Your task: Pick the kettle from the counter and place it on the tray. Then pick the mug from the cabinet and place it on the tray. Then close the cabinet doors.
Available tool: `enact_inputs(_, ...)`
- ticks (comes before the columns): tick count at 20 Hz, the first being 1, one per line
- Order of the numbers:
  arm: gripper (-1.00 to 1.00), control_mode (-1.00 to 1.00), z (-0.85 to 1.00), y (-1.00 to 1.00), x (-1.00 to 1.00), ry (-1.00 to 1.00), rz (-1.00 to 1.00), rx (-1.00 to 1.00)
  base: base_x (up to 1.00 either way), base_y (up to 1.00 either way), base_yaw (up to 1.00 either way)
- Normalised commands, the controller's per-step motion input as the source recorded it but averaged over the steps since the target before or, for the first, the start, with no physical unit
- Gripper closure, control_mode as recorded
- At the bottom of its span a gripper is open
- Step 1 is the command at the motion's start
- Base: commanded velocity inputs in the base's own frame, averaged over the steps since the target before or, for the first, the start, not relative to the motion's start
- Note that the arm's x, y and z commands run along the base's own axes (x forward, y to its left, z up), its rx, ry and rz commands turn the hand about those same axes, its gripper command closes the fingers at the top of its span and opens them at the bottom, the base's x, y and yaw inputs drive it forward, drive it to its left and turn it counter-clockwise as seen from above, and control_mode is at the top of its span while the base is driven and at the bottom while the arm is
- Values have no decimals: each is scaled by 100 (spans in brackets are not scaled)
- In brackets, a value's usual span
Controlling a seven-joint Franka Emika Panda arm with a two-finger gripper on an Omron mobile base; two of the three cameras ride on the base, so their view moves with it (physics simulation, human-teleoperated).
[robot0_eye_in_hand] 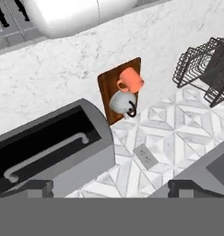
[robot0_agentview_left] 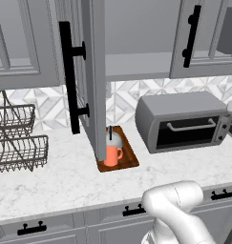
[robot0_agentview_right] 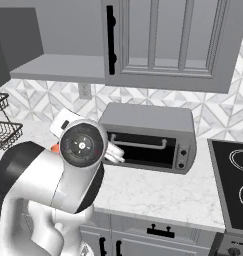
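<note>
Kettle (robot0_eye_in_hand: 121,102), round white, w/ coral mug (robot0_eye_in_hand: 130,80) on wood tray (robot0_eye_in_hand: 106,85); hand (robot0_eye_in_hand: 111,188) released.

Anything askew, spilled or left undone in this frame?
Nothing spilled or damaged. The kettle and mug sit upright together on the tray. The one thing standing out: the left cabinet door is open, jutting over the counter in front of the tray.

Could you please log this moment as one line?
white-grey kettle and orange mug on brown wooden tray | grey cabinet door open | hand open, empty
</note>
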Motion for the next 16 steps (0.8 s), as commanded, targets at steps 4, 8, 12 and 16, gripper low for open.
enact_inputs(4,-100,-100,-25,95,-2,-20,15,-22,0,0,0)
enact_inputs(8,-100,-100,-22,95,29,-22,15,-20,0,0,0)
enact_inputs(12,-100,-100,-4,65,64,-34,10,-9,0,0,0)
enact_inputs(16,-100,-100,-10,44,65,-36,3,-3,0,0,0)
